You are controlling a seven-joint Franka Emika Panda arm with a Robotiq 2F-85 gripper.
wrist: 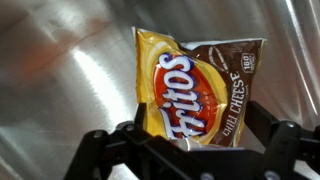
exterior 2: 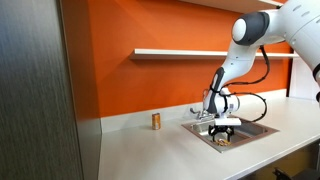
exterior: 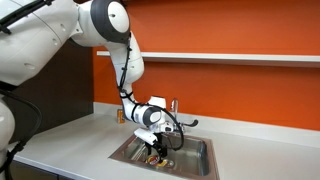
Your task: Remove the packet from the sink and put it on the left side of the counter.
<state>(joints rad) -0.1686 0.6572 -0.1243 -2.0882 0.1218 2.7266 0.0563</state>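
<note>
Down in the sink, the packet reads "Fritos Chili Cheese".

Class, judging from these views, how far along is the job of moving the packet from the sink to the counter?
Done: the gripper is down inside the sink. Under way: its jaws straddle the packet; they do not hold it yet. Left: lifting it out and setting it on the counter.

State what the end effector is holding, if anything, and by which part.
Nothing yet. In the wrist view the end effector flanks the lower end of the packet in the sink, but no firm grip shows.
</note>
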